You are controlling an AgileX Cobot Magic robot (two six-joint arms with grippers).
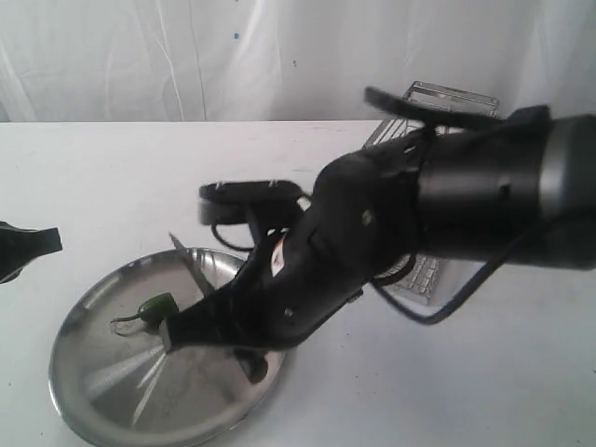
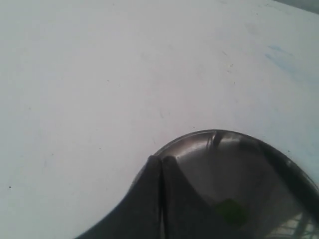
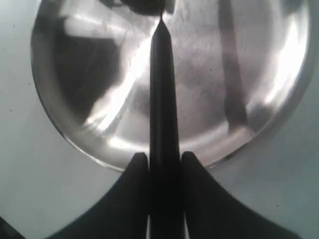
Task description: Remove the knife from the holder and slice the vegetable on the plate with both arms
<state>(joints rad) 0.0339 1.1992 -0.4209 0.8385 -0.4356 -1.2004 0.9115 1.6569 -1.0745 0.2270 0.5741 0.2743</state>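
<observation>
A plain white worktop (image 1: 121, 177) fills the scene. Along its far edge hangs a creased white curtain (image 1: 186, 56) carrying one small blue speck (image 1: 236, 37).

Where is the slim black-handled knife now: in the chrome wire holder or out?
Out. The right gripper clamps the knife over the shiny round steel plate; the chrome wire holder stands farther back.

Noted: plate (image 1: 121, 391) polished metal, mirror-bright, radial sheen; table (image 1: 140, 186) white, matt, smooth; holder (image 1: 456, 96) bright chromed wire; vegetable (image 1: 156, 307) glossy green skin; knife (image 3: 162, 99) dark, matt; right pincer (image 3: 164, 159) black, matt, plastic-looking; backdrop cloth (image 1: 186, 56) white, creased.
</observation>
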